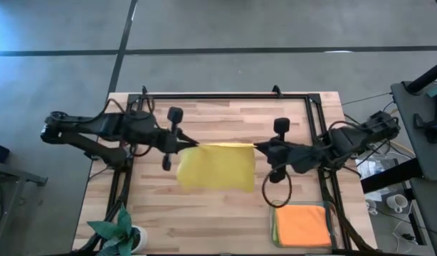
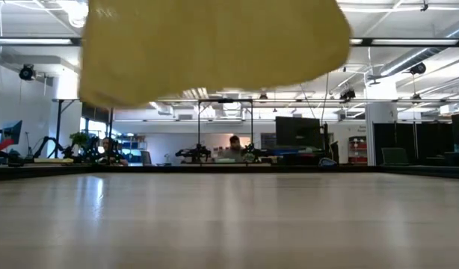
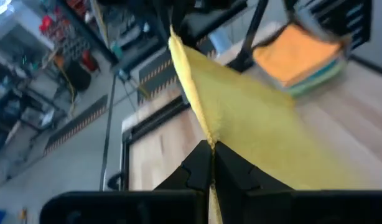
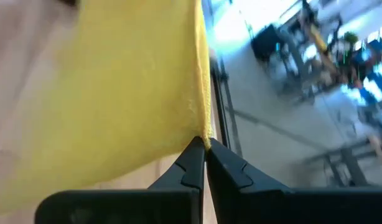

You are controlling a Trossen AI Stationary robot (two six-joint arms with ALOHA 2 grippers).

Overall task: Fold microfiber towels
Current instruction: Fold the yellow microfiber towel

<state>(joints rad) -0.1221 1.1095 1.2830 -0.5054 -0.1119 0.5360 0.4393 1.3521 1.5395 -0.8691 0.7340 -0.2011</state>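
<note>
A yellow microfiber towel (image 1: 216,167) hangs in the air above the middle of the table, stretched between my two grippers. My left gripper (image 1: 187,147) is shut on its left top corner and my right gripper (image 1: 258,147) is shut on its right top corner. In the low view only the towel's lower part (image 2: 214,45) shows, well clear of the tabletop. A stack of folded towels, orange on top (image 1: 302,224), lies in a clear tray at the near right; the stack (image 3: 298,53) also shows in the left wrist view. My left gripper pinches the towel's top corner (image 3: 208,138) between its two fingertips, coming level from the table's left. The top edge runs taut away from the fingers and the cloth hangs below, clear of the table. My right gripper pinches the opposite top corner (image 4: 205,134) between its two fingertips, coming level from the table's right. The top edge is drawn taut and the towel hangs free beneath it.
A small green plant (image 1: 119,231) stands at the near left corner. The clear tray (image 1: 331,213) sits at the near right. A dark metal frame (image 1: 225,96) runs along the table's far edge and sides. Bare wood lies under the hanging towel.
</note>
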